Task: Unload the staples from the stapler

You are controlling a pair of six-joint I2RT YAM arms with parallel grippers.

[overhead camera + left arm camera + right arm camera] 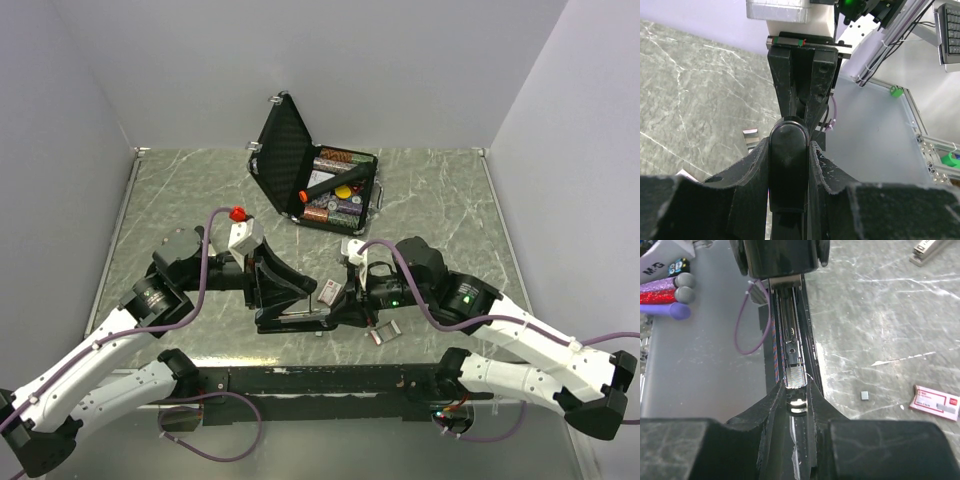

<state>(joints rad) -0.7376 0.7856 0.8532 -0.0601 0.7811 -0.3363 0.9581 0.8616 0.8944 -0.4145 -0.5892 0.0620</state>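
Case: one, black, open at the back of the bench, foam-lined lid propped up. Inside is a black stick with an orange tip, laid slantwise over stacks of brown and copper round pieces. Too small to count the stacks.

Stapler: one, black, at bench centre between the two arms. It is swung open, base flat, top arm raised to the left.

Left hand: narrow, clamped on the rounded end of the stapler's top arm. Wrist view shows both fingers pressed to its sides.

Right hand: narrow, fingers hard against both sides of the stapler's open rail. A short silver block of staples sits in the rail right at the fingertips. Cannot tell if the fingers pinch the staples or only the rail.

Loose on bench:
- One small red-and-white box, beside the stapler, apart from it.
- One tiny grey square, between box and stapler.
- One box-sized grey-and-white piece with a red edge, just in front of the right hand; cannot tell what it is.

Off the bench edge, right wrist view: three pens side by side, one purple glitter, one red glitter, one plain violet.
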